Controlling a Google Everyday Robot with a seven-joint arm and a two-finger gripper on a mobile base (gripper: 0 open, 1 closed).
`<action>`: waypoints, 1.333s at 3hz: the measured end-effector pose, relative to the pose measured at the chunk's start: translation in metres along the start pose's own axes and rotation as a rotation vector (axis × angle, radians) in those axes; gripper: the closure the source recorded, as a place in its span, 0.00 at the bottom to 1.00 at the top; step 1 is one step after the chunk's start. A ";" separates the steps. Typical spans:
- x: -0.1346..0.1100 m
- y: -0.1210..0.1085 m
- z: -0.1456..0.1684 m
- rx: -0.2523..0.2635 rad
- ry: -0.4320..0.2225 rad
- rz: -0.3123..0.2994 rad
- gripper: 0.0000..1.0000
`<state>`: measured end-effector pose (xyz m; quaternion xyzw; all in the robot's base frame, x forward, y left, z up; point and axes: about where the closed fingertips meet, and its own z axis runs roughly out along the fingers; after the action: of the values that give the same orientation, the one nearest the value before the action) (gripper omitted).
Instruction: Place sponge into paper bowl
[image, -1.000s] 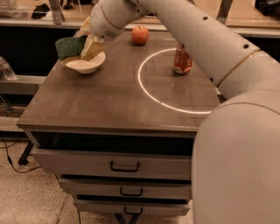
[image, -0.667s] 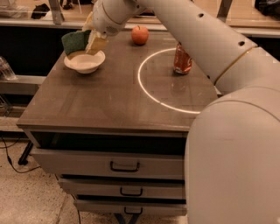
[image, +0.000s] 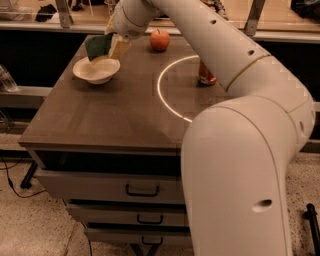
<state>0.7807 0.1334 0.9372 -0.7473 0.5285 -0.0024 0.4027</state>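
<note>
The white paper bowl (image: 96, 70) sits on the far left part of the brown table (image: 115, 115). My gripper (image: 113, 49) hangs just above the bowl's far right rim and is shut on the sponge (image: 97, 46), whose dark green top faces left and is tilted. The sponge's lower edge hangs just above the inside of the bowl; I cannot tell whether it touches the bowl. My white arm reaches in from the right foreground and hides the table's right side.
A red apple (image: 159, 40) stands at the table's far edge, right of the gripper. A red can (image: 205, 75) stands beside my arm, inside a bright ring of light (image: 165, 95). Drawers (image: 142, 189) are below the table's front edge.
The gripper with the sponge has moved a little to the right, from over the bowl's left side to over its far right rim.
</note>
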 end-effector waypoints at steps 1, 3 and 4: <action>0.008 -0.006 0.008 -0.006 0.007 0.000 0.74; -0.005 0.001 0.030 -0.049 -0.037 0.003 0.28; -0.021 0.011 0.040 -0.080 -0.080 0.004 0.00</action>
<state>0.7800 0.1723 0.9124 -0.7612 0.5133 0.0497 0.3933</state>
